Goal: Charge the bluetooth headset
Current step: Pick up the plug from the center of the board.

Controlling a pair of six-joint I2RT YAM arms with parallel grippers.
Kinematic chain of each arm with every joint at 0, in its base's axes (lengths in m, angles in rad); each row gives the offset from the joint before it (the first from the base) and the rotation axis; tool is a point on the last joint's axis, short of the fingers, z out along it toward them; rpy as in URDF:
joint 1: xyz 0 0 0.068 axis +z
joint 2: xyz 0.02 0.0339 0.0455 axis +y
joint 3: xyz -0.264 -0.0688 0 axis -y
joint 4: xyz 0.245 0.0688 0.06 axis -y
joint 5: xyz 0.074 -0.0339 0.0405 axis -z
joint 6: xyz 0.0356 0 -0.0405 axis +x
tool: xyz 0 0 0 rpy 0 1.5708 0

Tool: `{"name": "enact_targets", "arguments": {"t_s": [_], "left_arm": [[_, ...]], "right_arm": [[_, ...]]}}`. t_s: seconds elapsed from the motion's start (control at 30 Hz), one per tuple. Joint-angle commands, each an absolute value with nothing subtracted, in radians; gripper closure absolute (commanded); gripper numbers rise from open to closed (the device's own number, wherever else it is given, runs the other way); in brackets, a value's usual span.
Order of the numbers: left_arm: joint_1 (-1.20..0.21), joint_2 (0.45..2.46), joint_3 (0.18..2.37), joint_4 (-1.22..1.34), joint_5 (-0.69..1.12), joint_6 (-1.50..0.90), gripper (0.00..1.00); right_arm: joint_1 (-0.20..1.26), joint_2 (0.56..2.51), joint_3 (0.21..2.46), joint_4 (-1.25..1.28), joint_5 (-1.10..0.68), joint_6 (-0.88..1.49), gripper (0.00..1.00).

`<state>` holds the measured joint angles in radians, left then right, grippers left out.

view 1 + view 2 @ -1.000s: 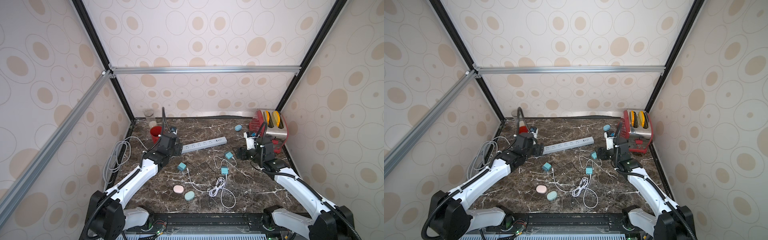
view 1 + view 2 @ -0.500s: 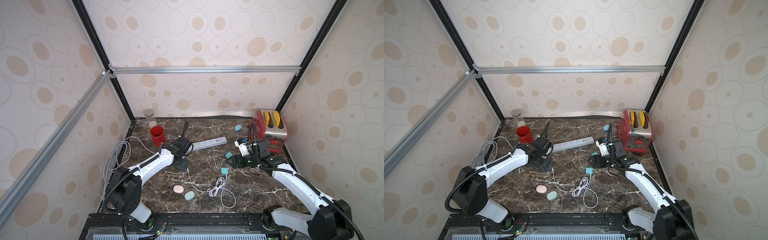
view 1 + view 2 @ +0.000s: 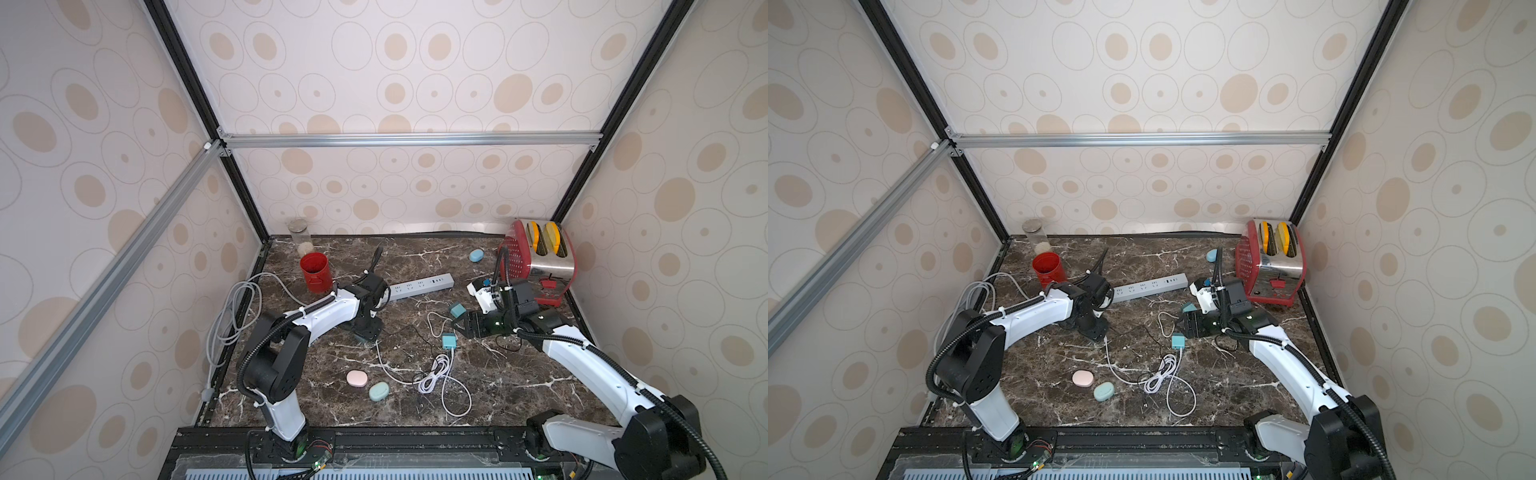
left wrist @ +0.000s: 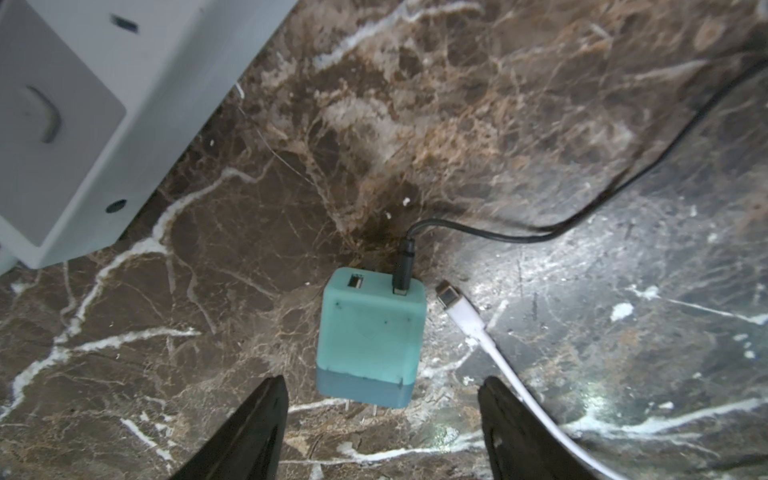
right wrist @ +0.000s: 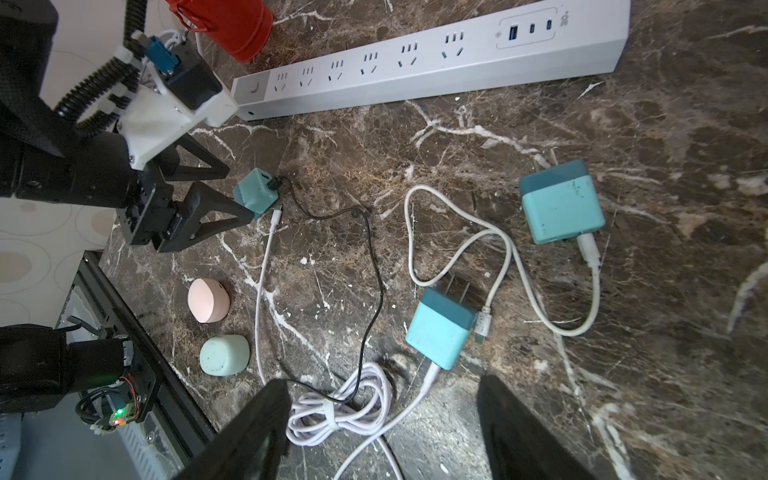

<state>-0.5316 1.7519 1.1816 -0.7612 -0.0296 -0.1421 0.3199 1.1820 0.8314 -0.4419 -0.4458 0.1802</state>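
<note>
Three small headset cases lie untouched on the marble point(image 3: 519, 386): pink case point(image 3: 357, 378) and mint case point(image 3: 379, 391) just beside each other near the front, blue case point(image 3: 476, 255) far back. Since a second ago the left gripper point(image 4: 382, 379) has dropped from the red cup point(image 3: 314, 272) to straddle the teal adapter point(image 4: 371, 336) with the black cable point(image 4: 519, 237), jaws wide, gripping nothing. The right gripper point(image 5: 382, 380), wide and empty too, swung inward, so plugging in likely comes first, but which case is meant I cannot tell.

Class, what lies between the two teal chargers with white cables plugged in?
A white cable loop lies between the charger showing prongs and the strip-side charger. The right wrist view shows it.
</note>
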Motion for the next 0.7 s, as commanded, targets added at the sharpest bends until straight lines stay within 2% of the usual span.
{"name": "enact_targets", "arguments": {"t_s": [0.0, 0.13, 0.4, 0.53, 0.67], "left_arm": [[-0.51, 1.772, 1.217, -0.764, -0.042, -0.123, 0.27], [-0.496, 1.799, 1.222, -0.753, -0.026, -0.111, 0.29], [-0.493, 1.851, 1.236, -0.754, -0.013, -0.089, 0.42], [-0.492, 1.85, 1.233, -0.739, -0.006, -0.084, 0.62], [-0.492, 1.76, 1.216, -0.657, -0.003, -0.097, 0.71]], "right_arm": [[0.325, 1.194, 0.851, -0.447, -0.463, 0.194, 0.26], [0.325, 1.195, 0.849, -0.443, -0.465, 0.198, 0.27], [0.326, 1.201, 0.858, -0.44, -0.465, 0.212, 0.32], [0.324, 1.205, 0.858, -0.412, -0.492, 0.254, 0.33], [0.325, 1.2, 0.842, -0.315, -0.573, 0.366, 0.33]]}}
